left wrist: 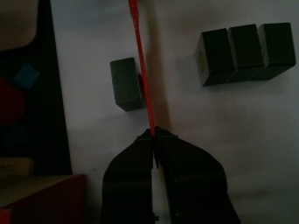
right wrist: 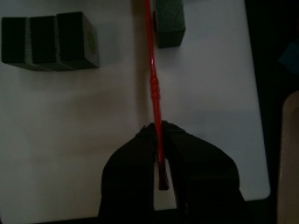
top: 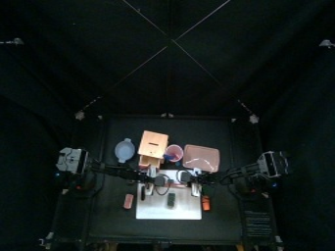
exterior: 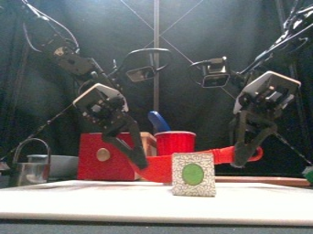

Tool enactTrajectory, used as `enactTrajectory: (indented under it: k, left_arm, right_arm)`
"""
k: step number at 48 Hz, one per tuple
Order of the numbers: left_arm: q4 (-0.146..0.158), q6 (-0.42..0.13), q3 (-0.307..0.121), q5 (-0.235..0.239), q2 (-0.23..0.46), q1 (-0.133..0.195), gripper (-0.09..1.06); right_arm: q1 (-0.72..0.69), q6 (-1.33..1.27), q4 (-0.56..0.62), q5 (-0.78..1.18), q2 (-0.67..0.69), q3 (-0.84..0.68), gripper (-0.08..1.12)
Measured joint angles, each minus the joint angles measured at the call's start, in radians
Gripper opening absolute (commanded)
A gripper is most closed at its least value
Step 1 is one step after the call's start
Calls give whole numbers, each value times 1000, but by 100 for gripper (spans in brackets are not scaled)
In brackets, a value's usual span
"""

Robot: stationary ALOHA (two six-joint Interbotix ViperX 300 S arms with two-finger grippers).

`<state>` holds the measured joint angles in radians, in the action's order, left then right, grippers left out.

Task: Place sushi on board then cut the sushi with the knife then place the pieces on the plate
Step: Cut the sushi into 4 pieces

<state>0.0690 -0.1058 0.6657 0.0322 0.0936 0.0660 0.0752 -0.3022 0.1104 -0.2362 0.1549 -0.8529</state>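
Cut sushi piece on white board, left tool and right tool both clamped on red knife

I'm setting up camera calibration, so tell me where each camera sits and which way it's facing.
Top view: high overhead, looking down at the white board; both arms enter from the sides.
Front view: table's front edge, looking level at the sushi piece; left end effector and right end effector hang above.
Left wrist view: on the left arm, looking past shut jaws along the red knife.
Right wrist view: right arm, likewise.
Shared: both wrist views show knife, piece and three-block roll.
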Motion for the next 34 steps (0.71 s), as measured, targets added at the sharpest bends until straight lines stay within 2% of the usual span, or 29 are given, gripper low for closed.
enactTrajectory:
  k: [6, 11, 18, 26, 34]
  left_arm:
    - [-2, 2, 0, 2, -51, 31, 38]
    - [-2, 0, 9, 2, -94, 69, 38]
    - [-2, 2, 31, -23, -104, 110, 38]
    - [-9, 2, 46, -92, -78, 126, 38]
    - [-17, 2, 46, -124, -43, 130, 38]
  right_arm:
    - [44, -2, -5, -5, 49, 2, 45]
    - [81, -3, -5, -3, 75, 2, 45]
    - [140, -3, -3, -2, 75, 5, 45]
    - [169, -6, -29, 0, 41, 12, 45]
    - [184, -5, -103, 2, 2, 14, 45]
